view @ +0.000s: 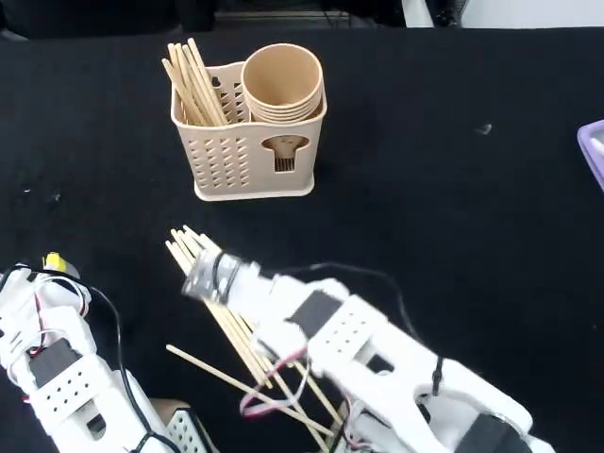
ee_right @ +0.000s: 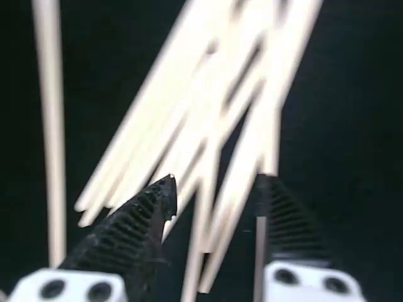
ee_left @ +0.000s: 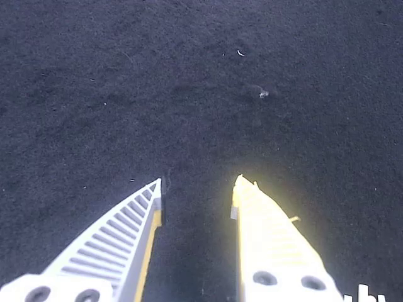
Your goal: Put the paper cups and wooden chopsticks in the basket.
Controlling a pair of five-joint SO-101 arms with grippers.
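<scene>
A beige basket stands at the back of the black table. Its one compartment holds stacked paper cups, the other several wooden chopsticks. A loose bundle of chopsticks lies on the table in front. My right gripper hangs over this bundle. Seen from the right wrist, the gripper is open, with several chopsticks running between its black fingers. My left gripper sits at the near left, and in its own view the gripper is open over bare cloth.
One single chopstick lies crosswise near the front, partly under the right arm. A purple object pokes in at the right edge. Red and white cables hang from the right arm.
</scene>
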